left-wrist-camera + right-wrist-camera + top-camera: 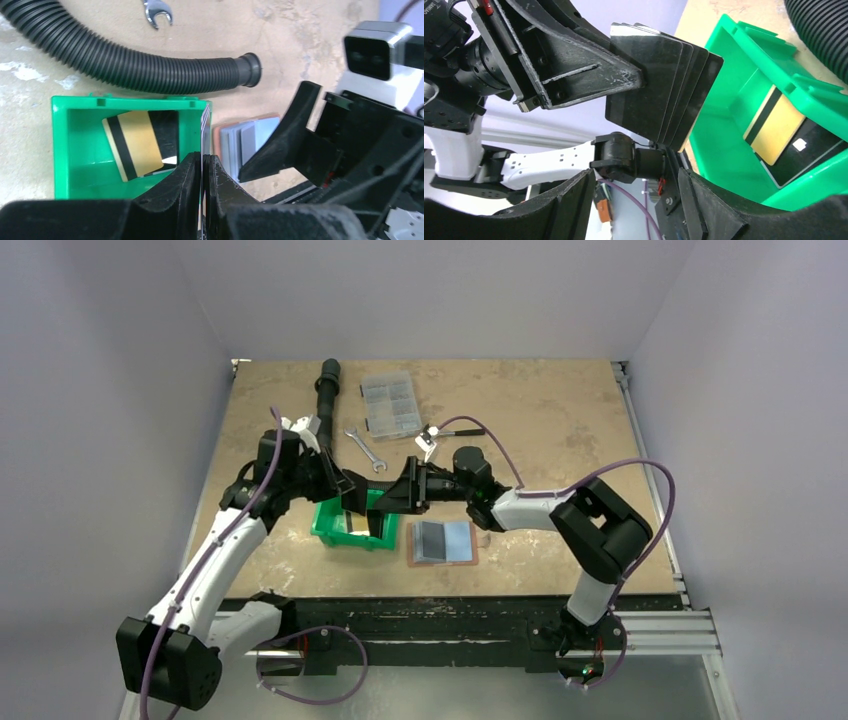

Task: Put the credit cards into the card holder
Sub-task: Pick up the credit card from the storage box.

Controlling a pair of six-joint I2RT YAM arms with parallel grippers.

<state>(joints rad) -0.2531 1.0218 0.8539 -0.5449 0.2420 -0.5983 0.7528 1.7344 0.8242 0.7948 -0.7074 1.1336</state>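
My left gripper is shut on a small fan of black credit cards, held on edge above the back part of the green bin. My right gripper is open and faces those cards from the right; their lower corner hangs just above its spread fingers and does not touch them. A gold card with a black stripe and a black card lie in the bin. The card holder lies open on the table just right of the bin, reddish-brown rim with grey-blue pockets, also in the left wrist view.
A black corrugated hose runs from the back toward the bin. A wrench, a clear compartment box and a small hand tool lie behind the grippers. The table's front edge is just below the card holder.
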